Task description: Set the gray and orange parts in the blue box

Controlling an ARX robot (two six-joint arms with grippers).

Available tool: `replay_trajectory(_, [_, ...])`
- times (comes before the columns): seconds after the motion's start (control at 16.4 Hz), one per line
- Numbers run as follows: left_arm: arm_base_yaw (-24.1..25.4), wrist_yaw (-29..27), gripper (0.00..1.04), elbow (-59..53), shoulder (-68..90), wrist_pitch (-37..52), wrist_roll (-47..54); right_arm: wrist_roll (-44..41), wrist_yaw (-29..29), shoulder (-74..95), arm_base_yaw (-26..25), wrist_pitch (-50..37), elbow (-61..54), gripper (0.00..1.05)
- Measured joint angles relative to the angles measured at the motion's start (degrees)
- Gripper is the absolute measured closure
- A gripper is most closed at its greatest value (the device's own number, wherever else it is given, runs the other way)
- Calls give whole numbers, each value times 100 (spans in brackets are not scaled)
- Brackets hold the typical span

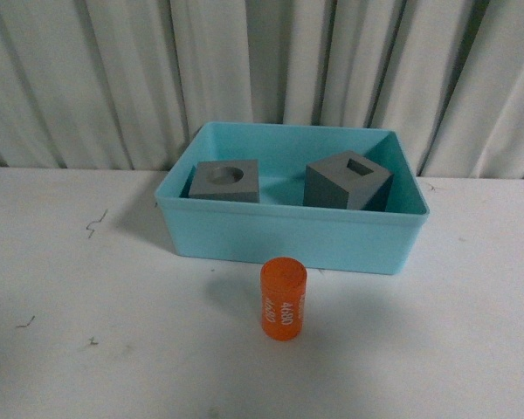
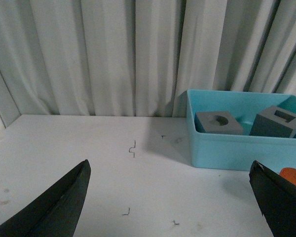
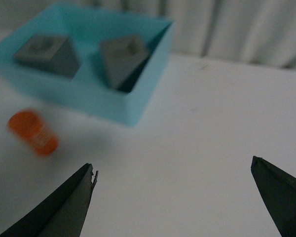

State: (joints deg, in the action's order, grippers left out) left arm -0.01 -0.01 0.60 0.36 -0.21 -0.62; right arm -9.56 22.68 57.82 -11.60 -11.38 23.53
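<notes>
Only "4680" reads, white on the upright orange cylinder [image 1: 284, 298]

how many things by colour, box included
blue: 1 (box)
gray: 2 (round-recess cube and square-recess cube, both inside the box)
orange: 1 (cylinder, standing outside, in front of the box)
total: 4
</notes>
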Motion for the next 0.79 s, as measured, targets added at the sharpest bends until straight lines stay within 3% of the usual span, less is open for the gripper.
replay_trajectory(0.12, [0,-2,7,0,0,0,2,-955,785,1058,686,726,334,6])
replay_trajectory(0.24, [0,-2,7,0,0,-2,0,-1615,988,1818,1480,887,769,6])
replay_trajectory(0.49, [0,-2,7,0,0,0,0,-1849,551,3333,2586,136,1475,6])
replay_trajectory(0.79, [0,-2,7,0,0,0,0,-1375,120,4651,3233,-426,2374,6])
